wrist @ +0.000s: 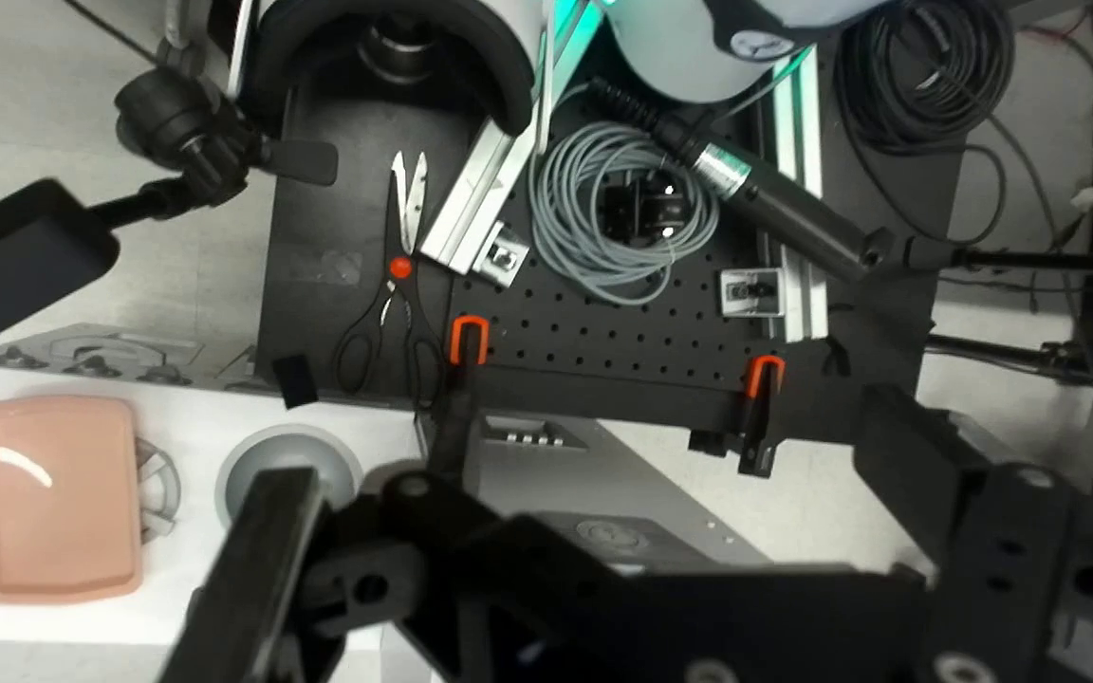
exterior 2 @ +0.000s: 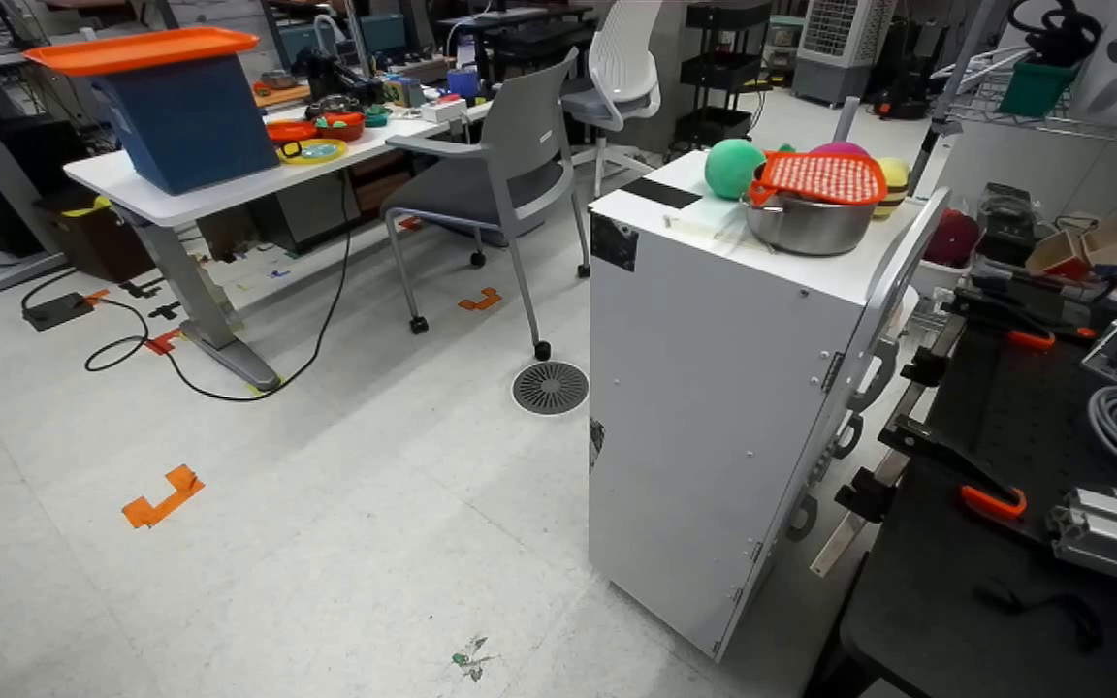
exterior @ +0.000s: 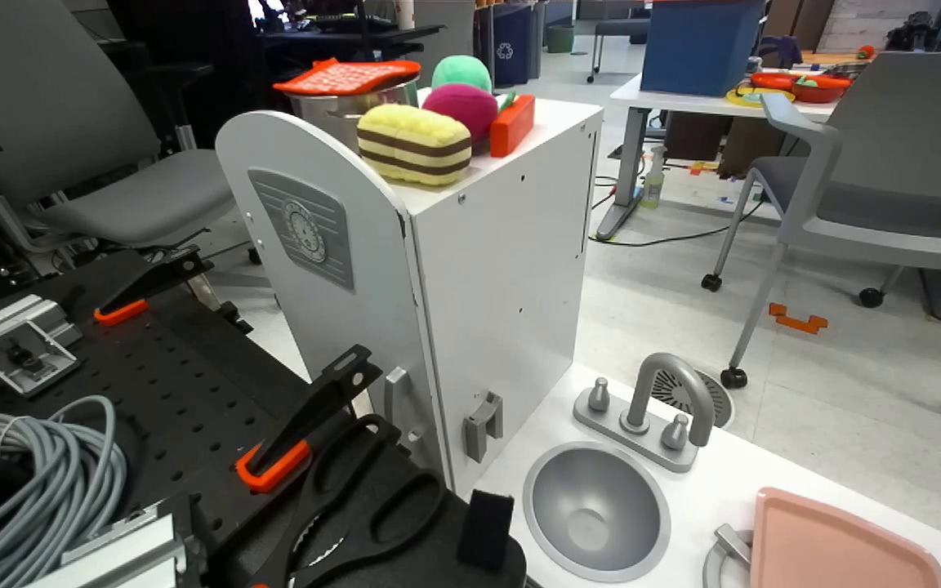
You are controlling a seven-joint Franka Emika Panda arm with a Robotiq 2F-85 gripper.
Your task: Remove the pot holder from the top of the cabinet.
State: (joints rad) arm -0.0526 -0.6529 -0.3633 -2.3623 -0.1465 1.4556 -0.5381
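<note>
The pot holder, a red-orange cloth pad with white check, rests on a metal pot on top of the white cabinet. Both exterior views show this, with the pad spreading over the pot's rim. Neither exterior view includes my gripper. In the wrist view the gripper stands open, its dark fingers wide apart with nothing between them. Beneath and beyond them appears the cabinet's side panel with its grey emblem. The pot holder does not show in the wrist view.
Beside the pot sit a yellow striped block, a maroon ball, a green ball and a red-orange bar. A black workbench with clamps, scissors and coiled cable adjoins the cabinet. A faucet rises by the sink.
</note>
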